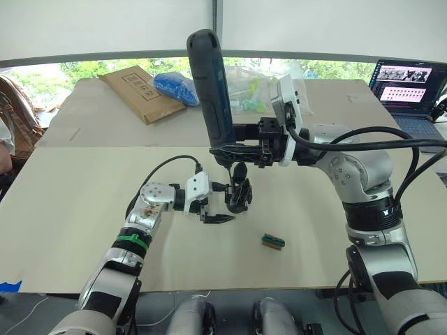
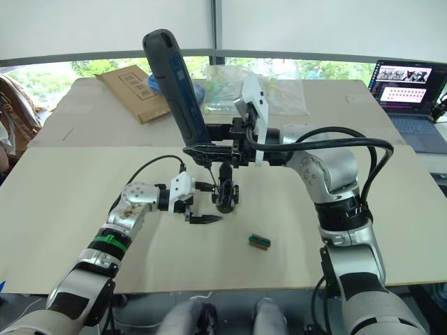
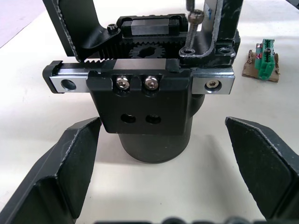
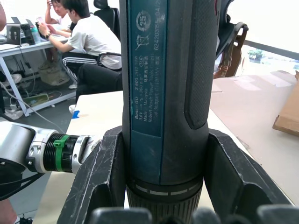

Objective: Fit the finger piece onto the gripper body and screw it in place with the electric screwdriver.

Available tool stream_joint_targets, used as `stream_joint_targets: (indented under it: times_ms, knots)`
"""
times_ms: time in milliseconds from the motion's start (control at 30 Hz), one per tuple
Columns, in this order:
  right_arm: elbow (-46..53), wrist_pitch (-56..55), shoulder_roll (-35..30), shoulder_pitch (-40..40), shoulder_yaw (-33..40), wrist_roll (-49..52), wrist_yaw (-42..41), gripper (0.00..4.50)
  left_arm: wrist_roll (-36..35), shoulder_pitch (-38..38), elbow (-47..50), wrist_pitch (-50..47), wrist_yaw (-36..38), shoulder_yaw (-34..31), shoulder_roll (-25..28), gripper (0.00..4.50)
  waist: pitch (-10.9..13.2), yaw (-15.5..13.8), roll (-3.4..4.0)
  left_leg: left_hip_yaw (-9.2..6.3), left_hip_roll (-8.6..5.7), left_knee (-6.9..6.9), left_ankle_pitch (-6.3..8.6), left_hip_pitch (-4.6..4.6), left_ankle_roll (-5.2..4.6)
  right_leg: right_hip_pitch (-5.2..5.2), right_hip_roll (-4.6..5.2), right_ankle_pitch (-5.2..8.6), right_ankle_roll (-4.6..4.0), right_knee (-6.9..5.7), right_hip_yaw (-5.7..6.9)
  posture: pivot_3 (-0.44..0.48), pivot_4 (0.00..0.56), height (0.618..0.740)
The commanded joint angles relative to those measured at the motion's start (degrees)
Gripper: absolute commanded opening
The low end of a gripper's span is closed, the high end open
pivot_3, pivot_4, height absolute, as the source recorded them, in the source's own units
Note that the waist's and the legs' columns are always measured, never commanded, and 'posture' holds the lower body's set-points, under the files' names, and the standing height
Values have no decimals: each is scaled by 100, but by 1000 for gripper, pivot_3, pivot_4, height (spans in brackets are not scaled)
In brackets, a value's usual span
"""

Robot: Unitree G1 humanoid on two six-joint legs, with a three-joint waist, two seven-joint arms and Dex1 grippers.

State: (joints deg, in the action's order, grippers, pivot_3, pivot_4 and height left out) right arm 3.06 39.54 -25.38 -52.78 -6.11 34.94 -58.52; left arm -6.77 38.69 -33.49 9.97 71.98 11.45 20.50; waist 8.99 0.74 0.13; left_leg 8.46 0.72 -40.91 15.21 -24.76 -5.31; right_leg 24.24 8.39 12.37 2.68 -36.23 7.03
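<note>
My right gripper is shut on the electric screwdriver, a dark blue-black cylinder held upright with its bit pointing down. Below it on the table stands the gripper body, black with a round base and a toothed rail. In the left wrist view the bit comes down onto a long screw beside a black upright finger piece seated on the body's rail. My left gripper is open, its fingers on either side of the body's base and not touching it.
A small green-and-brown block lies on the table right of the body. At the back are a cardboard envelope, a blue bag and clear plastic bags. A laptop sits far right. People sit beyond the table.
</note>
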Motion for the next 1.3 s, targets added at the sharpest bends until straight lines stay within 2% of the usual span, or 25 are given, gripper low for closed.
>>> stream_joint_targets:
  times_ms: [33,767,1300]
  knots:
    - [188,-156,-14,-59,180,52,-37,1913,-7,172,96,140,-21,-39,12,4500,0,0,0,0,0,0,0,0,0,0,0,0,0,0,0,0,150,732]
    - [27,-402,87,58,147,-163,-107,1913,-1,148,144,170,-72,-25,10,4500,0,2,0,0,0,0,0,0,0,0,0,0,0,0,0,0,150,732]
    - [27,-383,117,121,141,-211,-58,1913,140,474,-530,349,-245,-26,-168,4500,0,-2,0,0,0,0,0,0,0,0,0,0,0,0,1,0,150,732]
